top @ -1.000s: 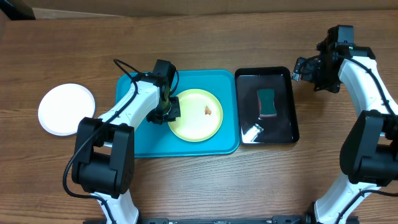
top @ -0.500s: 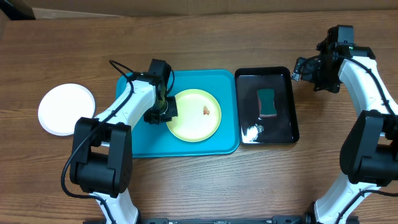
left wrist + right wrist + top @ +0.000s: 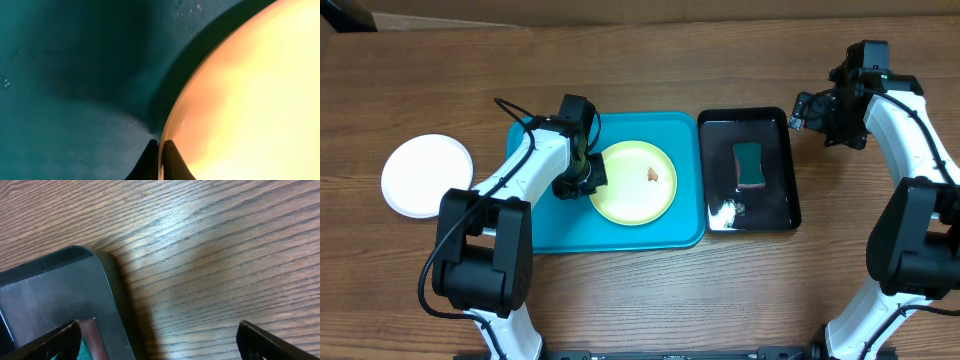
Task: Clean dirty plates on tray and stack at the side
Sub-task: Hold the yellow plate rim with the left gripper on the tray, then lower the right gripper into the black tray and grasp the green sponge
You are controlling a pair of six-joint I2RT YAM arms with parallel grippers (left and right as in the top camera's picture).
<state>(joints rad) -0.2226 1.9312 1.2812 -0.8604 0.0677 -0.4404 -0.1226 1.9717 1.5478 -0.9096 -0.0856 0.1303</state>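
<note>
Surface (image 3: 650,300) is carrying everything.

Tray (image 3: 535,235) is sitting mid-surface, toward the far edge. The left arm is covering part of its left half.

Black tray (image 3: 718,135) is sitting right against the tray's right edge. Whether they touch or a thin gap remains, can't tell.

Yellow-green plate (image 3: 632,195) is lying inside the tray, about centre. Its left rim is disappearing under the left gripper.

White plate (image 3: 427,176) is lying on the bare surface near the left edge, well apart from the tray.

Green sponge (image 3: 750,163) is lying in the black tray's middle.

Reddish smear (image 3: 654,176) is sitting on the yellow-green plate, right of its centre.

Left arm is reaching in from the near edge with the wrist pointing down. Left gripper (image 3: 160,150) jaws are pinching tight on the yellow-green plate's left rim. Wrist view is too close and blurred, showing only the tips and cutting the plate off. Can't tell if the rim is lifting.

Right arm is hanging past the black tray's far-right corner. Right gripper (image 3: 160,345) jaws are spreading wide and holding nothing. Only the finger ends are showing at the bottom of the wrist view.
</note>
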